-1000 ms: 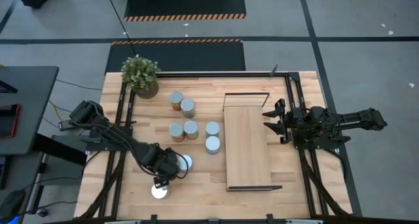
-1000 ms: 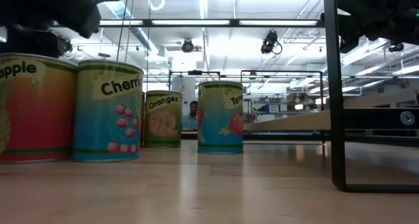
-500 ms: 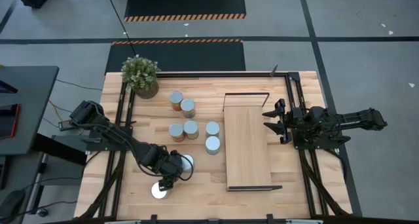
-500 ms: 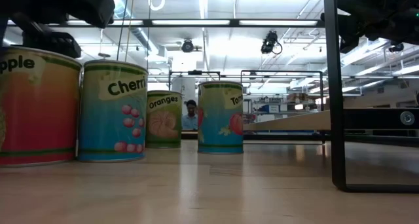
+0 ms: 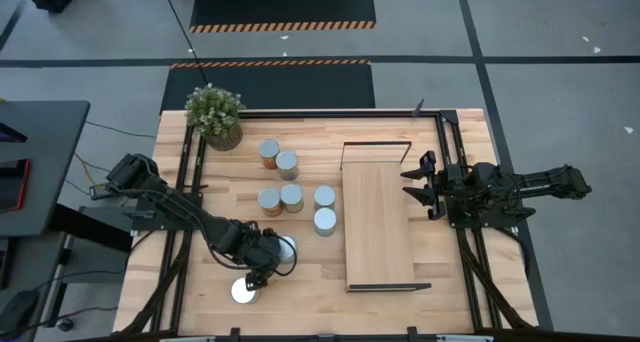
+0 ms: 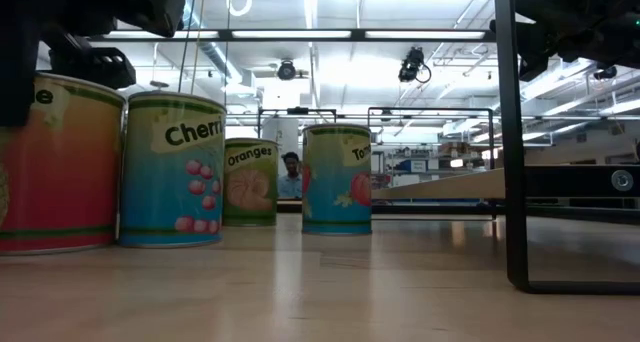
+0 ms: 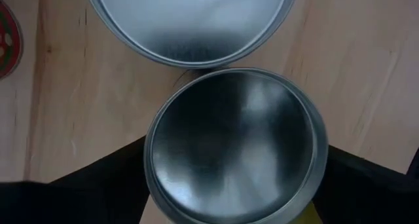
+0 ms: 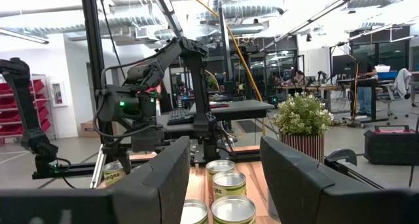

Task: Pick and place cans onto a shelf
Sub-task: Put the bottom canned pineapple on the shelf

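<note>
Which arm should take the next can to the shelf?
Left. The left gripper already sits over a can, jaws flanking it. The right gripper hovers beside the shelf, holding nothing.

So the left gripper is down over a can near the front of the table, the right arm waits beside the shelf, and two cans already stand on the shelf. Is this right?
Not quite: the shelf holds no cans yet, as the high view shows. The rest stands: the left gripper is down over a can near the table's front, and the right gripper waits beside the shelf.
</note>
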